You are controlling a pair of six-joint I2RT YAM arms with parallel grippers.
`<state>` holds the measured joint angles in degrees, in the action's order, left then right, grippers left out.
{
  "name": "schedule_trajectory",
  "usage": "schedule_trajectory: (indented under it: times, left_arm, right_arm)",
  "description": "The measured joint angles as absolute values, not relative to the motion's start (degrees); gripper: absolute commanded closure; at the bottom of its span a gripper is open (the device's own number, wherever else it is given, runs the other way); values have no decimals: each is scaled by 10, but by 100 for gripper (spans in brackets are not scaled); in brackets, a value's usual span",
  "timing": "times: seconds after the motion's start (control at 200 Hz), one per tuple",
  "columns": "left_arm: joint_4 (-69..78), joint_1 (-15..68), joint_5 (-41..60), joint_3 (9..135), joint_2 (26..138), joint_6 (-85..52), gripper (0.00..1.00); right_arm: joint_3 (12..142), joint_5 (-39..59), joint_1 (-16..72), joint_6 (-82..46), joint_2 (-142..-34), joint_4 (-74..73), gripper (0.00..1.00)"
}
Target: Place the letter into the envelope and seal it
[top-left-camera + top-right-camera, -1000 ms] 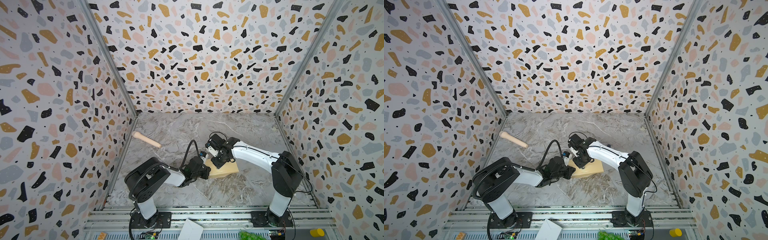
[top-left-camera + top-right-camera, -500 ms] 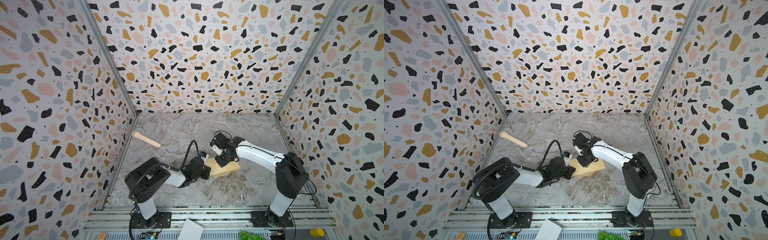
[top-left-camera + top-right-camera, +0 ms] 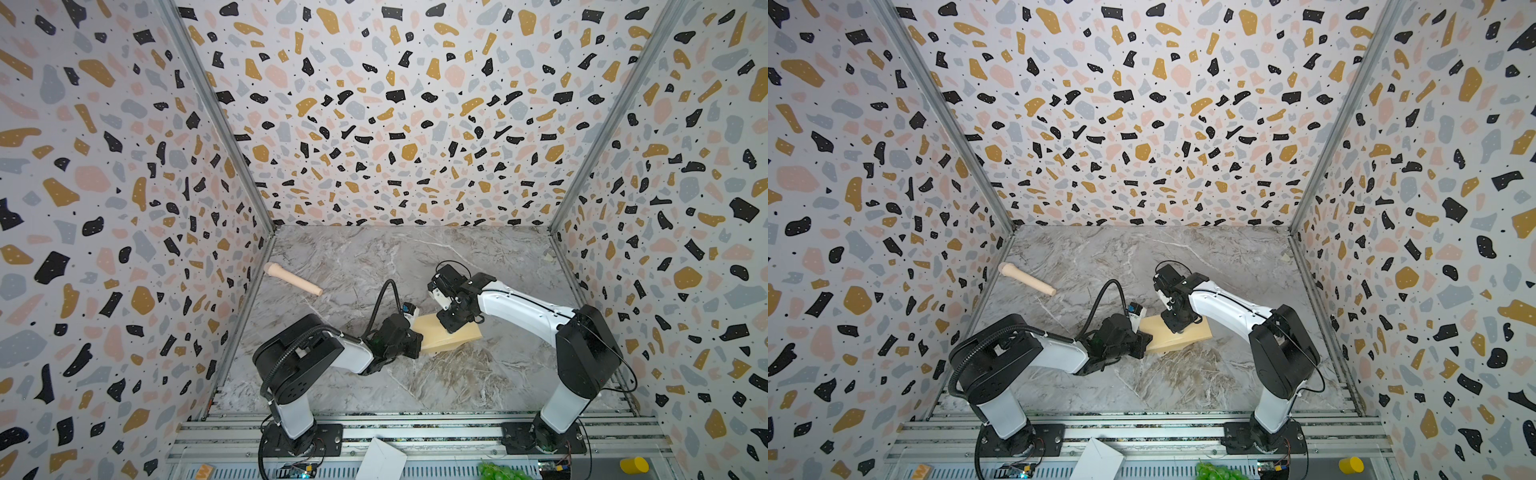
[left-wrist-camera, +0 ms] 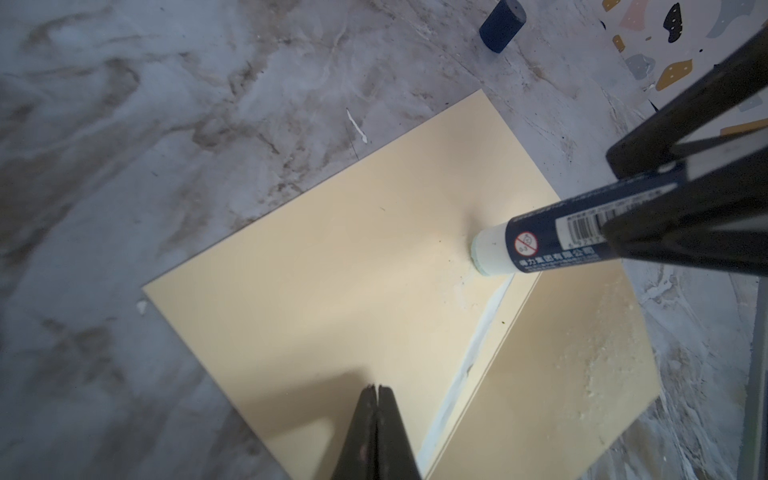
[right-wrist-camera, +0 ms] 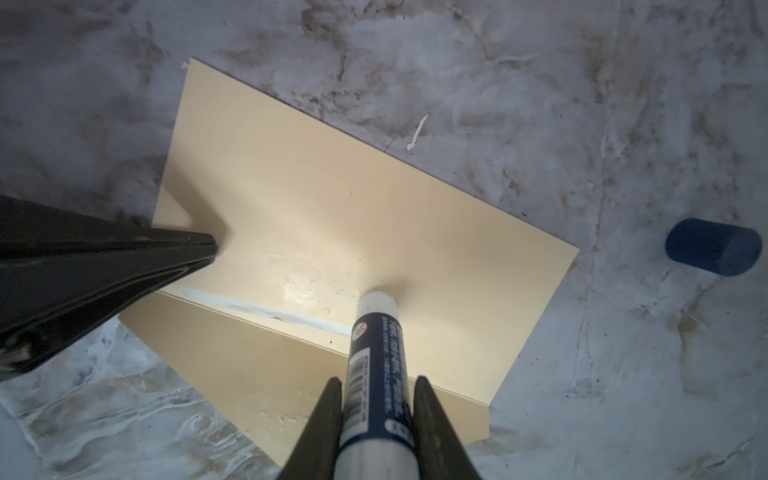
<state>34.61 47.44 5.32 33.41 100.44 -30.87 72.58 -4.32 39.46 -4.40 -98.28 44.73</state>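
The glue stick (image 5: 374, 353) gripped by the right pincer (image 5: 376, 380) has been shifted toward frame right along the envelope (image 5: 332, 216), held down by the closed left pincer (image 4: 377, 388); sealing seems begun.

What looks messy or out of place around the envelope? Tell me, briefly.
A white glue smear runs unevenly along the envelope beside its flap line. A white strand and pale smears mark the table. A blue cap stands loose on its end nearby.
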Motion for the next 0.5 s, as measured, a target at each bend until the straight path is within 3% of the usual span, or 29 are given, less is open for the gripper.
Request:
schedule_trajectory:
  times: [0.496]
  left_arm:
    - [346, 476, 49, 334, 1004, -306, 100]
  right_arm:
    - [714, -60, 344, -39, -959, 454, 100]
